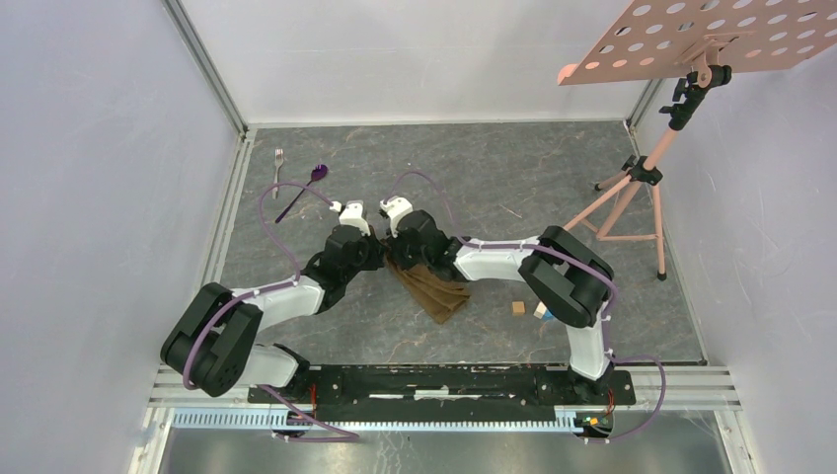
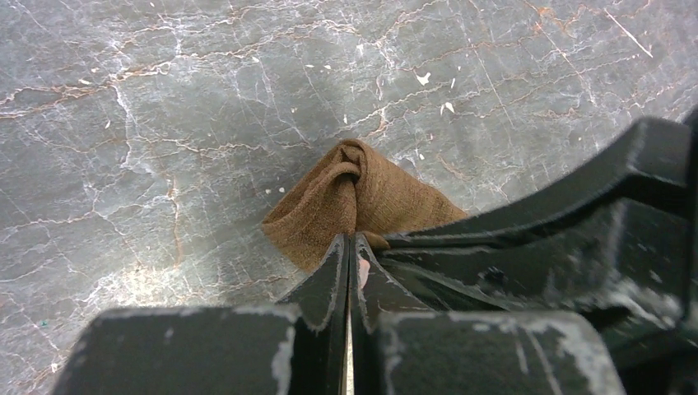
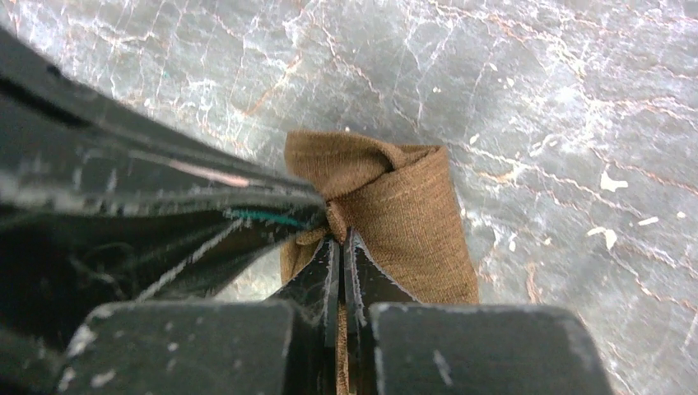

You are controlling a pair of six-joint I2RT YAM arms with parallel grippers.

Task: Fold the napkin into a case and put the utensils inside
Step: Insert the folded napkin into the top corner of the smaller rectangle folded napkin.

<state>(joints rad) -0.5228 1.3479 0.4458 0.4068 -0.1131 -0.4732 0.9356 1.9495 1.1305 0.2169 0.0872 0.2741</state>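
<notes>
The brown napkin [image 1: 431, 285] lies bunched on the marble table, trailing toward the near side. Both grippers meet at its far end, almost touching each other. My left gripper [image 2: 351, 239] is shut on a puckered corner of the napkin [image 2: 346, 193]. My right gripper [image 3: 341, 237] is shut on the neighbouring fold of the napkin [image 3: 403, 214], with cloth showing between its jaws. The silver fork [image 1: 278, 164] and the purple spoon [image 1: 304, 188] lie at the far left of the table, apart from the cloth.
A small wooden block [image 1: 517, 308] and a blue block [image 1: 540, 313] sit near the right arm's elbow. A pink tripod stand [image 1: 632, 193] with a perforated board stands at the back right. Metal frame rails edge the table on both sides.
</notes>
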